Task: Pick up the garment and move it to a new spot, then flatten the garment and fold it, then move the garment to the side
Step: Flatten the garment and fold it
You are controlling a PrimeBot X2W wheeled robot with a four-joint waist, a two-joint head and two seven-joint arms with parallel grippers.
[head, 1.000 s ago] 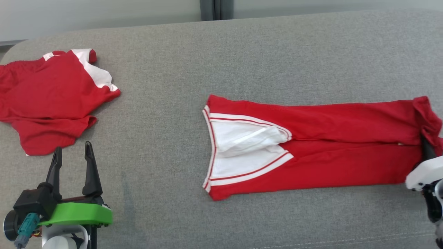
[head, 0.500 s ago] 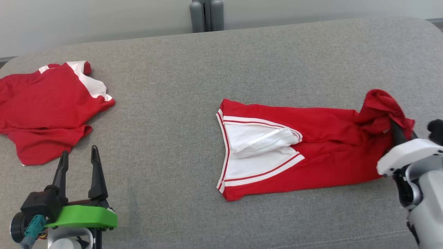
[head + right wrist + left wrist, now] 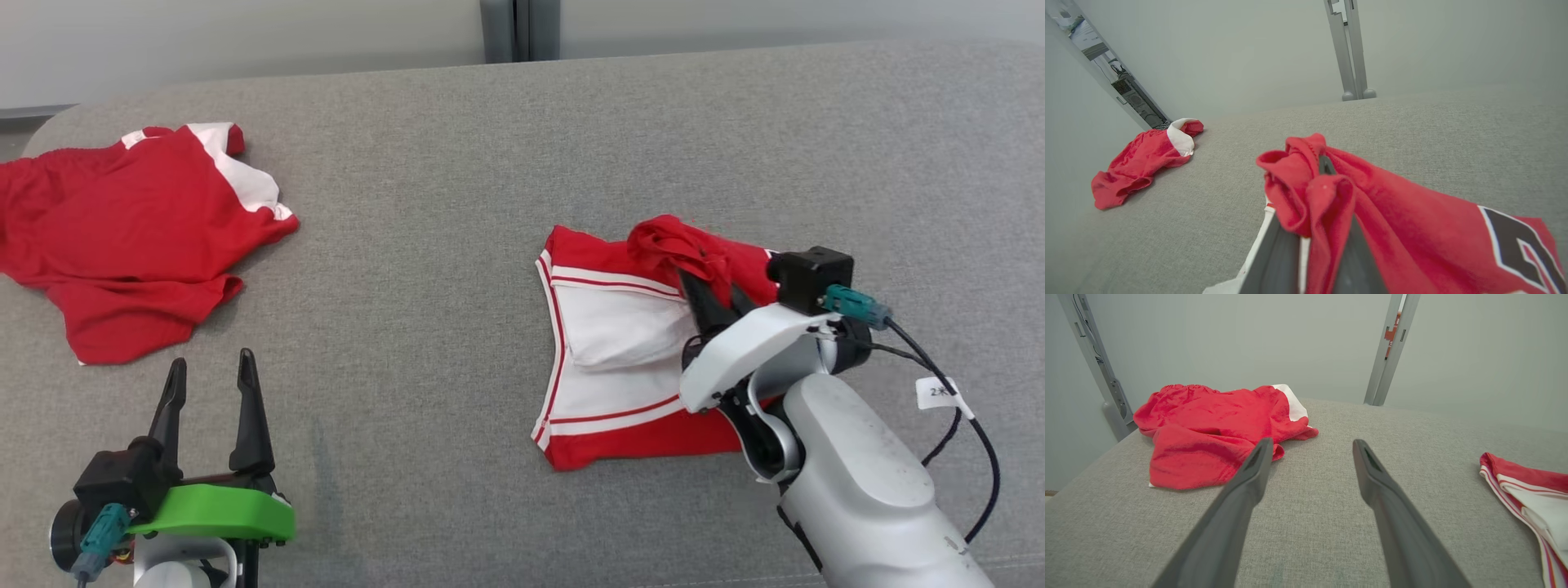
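Note:
The garment (image 3: 620,359), a red jersey with a white striped V-neck panel, lies right of centre on the grey cushion (image 3: 424,245). My right gripper (image 3: 695,282) is shut on a bunched red end of it, held up over the jersey's far edge beside the white panel. The lifted cloth is doubled back over the rest. In the right wrist view the red bunch (image 3: 1306,192) wraps the right gripper (image 3: 1325,161), and a black number shows on the cloth. My left gripper (image 3: 211,361) stands open at the lower left, its jaws (image 3: 1312,442) empty above the cushion.
A second red and white garment (image 3: 122,237) lies crumpled at the far left, near the cushion's left edge. A grey post (image 3: 518,28) stands behind the cushion against a pale wall. Bare cushion lies between the two garments.
My right gripper has carried the jersey's right end up and leftward, doubling the cloth over itself toward the neck panel. The head view has shifted slightly. The left gripper stays put.

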